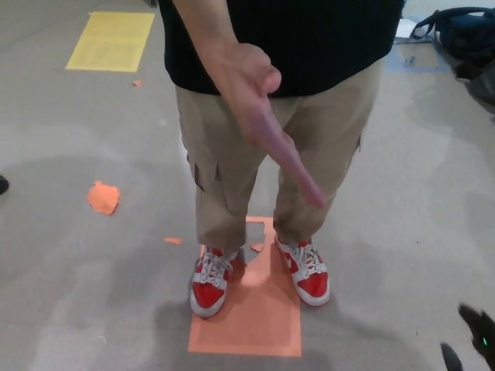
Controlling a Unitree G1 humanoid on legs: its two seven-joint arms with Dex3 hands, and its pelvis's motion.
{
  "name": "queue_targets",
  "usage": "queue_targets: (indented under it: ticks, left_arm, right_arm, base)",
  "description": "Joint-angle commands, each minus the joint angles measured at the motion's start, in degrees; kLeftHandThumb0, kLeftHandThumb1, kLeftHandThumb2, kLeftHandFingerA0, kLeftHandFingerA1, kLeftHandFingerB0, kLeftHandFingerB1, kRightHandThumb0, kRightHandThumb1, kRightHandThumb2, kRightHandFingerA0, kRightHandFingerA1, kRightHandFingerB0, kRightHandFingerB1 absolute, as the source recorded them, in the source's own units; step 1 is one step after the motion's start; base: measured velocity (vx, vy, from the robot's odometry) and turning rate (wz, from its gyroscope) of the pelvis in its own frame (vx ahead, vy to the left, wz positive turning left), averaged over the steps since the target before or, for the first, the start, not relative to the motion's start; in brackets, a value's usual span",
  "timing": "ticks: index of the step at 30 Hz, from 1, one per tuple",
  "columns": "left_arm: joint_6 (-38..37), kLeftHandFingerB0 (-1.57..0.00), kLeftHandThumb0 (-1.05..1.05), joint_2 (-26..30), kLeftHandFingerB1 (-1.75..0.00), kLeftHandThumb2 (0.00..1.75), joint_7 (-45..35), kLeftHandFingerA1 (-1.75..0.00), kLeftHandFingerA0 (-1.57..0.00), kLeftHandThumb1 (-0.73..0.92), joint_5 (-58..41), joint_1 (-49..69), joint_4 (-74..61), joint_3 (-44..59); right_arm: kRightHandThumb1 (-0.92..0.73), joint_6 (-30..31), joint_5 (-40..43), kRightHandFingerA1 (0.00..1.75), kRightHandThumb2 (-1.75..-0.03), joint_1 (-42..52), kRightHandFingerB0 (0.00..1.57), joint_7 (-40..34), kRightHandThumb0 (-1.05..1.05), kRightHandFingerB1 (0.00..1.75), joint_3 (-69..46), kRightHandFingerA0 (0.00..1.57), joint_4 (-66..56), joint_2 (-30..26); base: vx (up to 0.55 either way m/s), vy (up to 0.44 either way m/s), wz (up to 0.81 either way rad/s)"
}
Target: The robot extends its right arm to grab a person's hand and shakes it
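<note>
- The person's hand (259, 116) is held out toward the camera, fingers straight and pressed together, pointing down and to picture right, thumb raised on top; it hangs in front of the beige trousers (232, 154), at the middle of the view.
- The forearm comes down from the top edge, across a black shirt (325, 39).
- The right hand (473, 340) of the robot shows only as black finger tips at the bottom right corner — well apart from the person's hand and touching nothing. Its fingers are apart.
- The robot's left hand does not show.
- The person stands in red and white shoes (298, 270) on an orange rectangle (251, 317) on the grey floor (77, 294), one foot on each side of its upper end.
- An orange scrap (102, 196) lies on the floor at picture left, with a smaller orange fleck nearer the shoes.
- A yellow rectangle (110, 40) lies at the top left.
- A dark bag (460, 35) sits at the top right corner — partly cut off by the edge.
</note>
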Motion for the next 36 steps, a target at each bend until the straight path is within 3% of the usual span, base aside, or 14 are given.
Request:
queue_targets:
  ticks: [1,6,7,14,19,20,21,22,23,25,26,28,29,36]
  left_arm:
    - [-1.4,-0.27,-0.57,1.8,-0.32,0.66,-0.8,-0.34,-0.35,0.86,-0.5,1.0,0.4,0.4]
    - [-1.7,-0.26,-0.58,2.1,-0.32,0.67,-0.7,-0.34,-0.34,0.88,0.2,1.0,0.2,-0.3]
    - [-2.2,-0.26,-0.57,2.1,-0.32,0.66,-0.6,-0.34,-0.33,0.87,0.2,1.1,0.2,-0.3]
    - [-2.3,-0.28,-0.59,2.2,-0.32,0.66,-0.8,-0.34,-0.35,0.87,-0.1,1.5,0.3,0.0]
    - [-1.1,-0.25,-0.59,2.1,-0.31,0.66,-0.9,-0.34,-0.34,0.87,-0.3,1.2,0.3,0.1]
    - [-1.0,-0.26,-0.58,2.2,-0.31,0.66,-0.9,-0.34,-0.34,0.87,-0.2,1.1,0.3,0.1]
    - [-1.1,-0.26,-0.58,2.2,-0.31,0.66,-0.9,-0.34,-0.34,0.87,-0.2,1.1,0.3,0.1]
    - [-1.3,-0.27,-0.57,2.2,-0.32,0.66,-0.9,-0.34,-0.34,0.87,-0.1,1.1,0.4,0.0]
    - [-1.6,-0.27,-0.57,2.2,-0.32,0.66,-1.1,-0.34,-0.34,0.87,-0.3,1.3,0.4,0.2]
    - [-1.8,-0.27,-0.58,2.2,-0.32,0.66,-1.2,-0.34,-0.34,0.87,-0.7,1.5,0.5,0.5]
    - [-1.7,-0.27,-0.58,2.1,-0.31,0.66,-1.3,-0.33,-0.33,0.86,-0.8,1.5,0.6,0.7]
    - [-1.1,-0.27,-0.60,2.0,-0.31,0.66,-1.0,-0.34,-0.35,0.85,-1.0,1.4,0.6,0.8]
    - [-1.1,-0.27,-0.60,2.1,-0.32,0.66,-0.9,-0.34,-0.35,0.86,-0.8,1.2,0.4,0.6]
    - [-2.2,-0.28,-0.61,2.3,-0.32,0.67,0.8,-0.34,-0.36,0.86,0.8,1.3,0.5,-0.6]
  right_arm:
    - [-0.78,8.0,-13.3,0.40,-1.08,10.7,0.03,-6.4,-0.87,0.13,1.0,0.05,-45.6,1.3]
    - [-0.92,18.3,-18.3,0.28,-0.71,12.2,0.00,4.0,-0.83,0.03,1.1,0.09,-71.6,2.4]
    - [-0.80,20.4,-19.4,0.20,-1.14,11.6,0.00,7.4,-0.91,0.09,1.8,0.05,-77.9,2.8]
    - [-0.82,24.4,-23.6,0.08,-1.16,8.2,0.00,17.0,-0.98,0.05,7.9,0.00,-93.3,5.4]
    - [-0.83,27.2,-32.4,0.11,-1.19,4.6,0.00,21.2,-0.99,0.06,11.6,0.00,-94.0,8.0]
    - [-0.92,28.2,-35.0,0.02,-0.73,3.7,0.00,22.4,-0.91,0.00,12.3,0.00,-94.0,8.9]
    - [-0.92,28.8,-36.0,0.02,-0.73,3.4,0.00,23.0,-0.91,0.00,12.6,0.00,-94.2,9.3]
    - [-0.80,29.3,-37.0,0.16,-1.17,2.9,0.00,23.4,-0.96,0.11,13.1,0.00,-94.0,9.9]
    - [-0.81,30.3,-38.1,0.00,-0.93,1.9,0.00,24.3,-0.93,0.00,13.9,0.00,-93.7,10.5]
    - [-0.78,31.8,-38.2,0.06,-1.06,0.3,0.00,25.3,-0.97,0.00,14.6,0.00,-92.8,10.8]
    - [-0.92,32.7,-38.3,0.00,-0.76,-0.6,0.00,25.9,-0.90,0.00,15.0,0.00,-92.4,10.8]
    - [-0.92,34.0,-39.3,0.00,-0.76,-2.0,0.00,27.2,-0.90,0.00,15.4,0.00,-92.0,11.1]
    - [-0.83,35.1,-40.3,0.09,-1.18,-3.7,0.00,27.9,-1.05,0.04,15.7,0.00,-91.1,11.5]
    - [-0.80,40.5,-47.3,0.09,-1.18,-12.2,0.00,29.9,-1.05,0.03,17.1,0.00,-82.7,11.8]
  base:
    - [0.00,0.000,0.00]
    - [0.00,0.000,0.00]
    - [0.00,0.000,0.00]
    - [0.00,0.000,0.00]
    - [0.00,0.000,0.00]
    - [0.00,0.000,0.00]
    - [0.00,0.000,0.00]
    - [0.00,0.000,0.00]
    - [0.00,0.000,0.00]
    - [0.00,0.000,0.00]
    - [0.00,0.000,0.00]
    - [0.00,0.000,0.00]
    - [0.00,0.000,0.00]
    - [0.00,0.000,0.00]
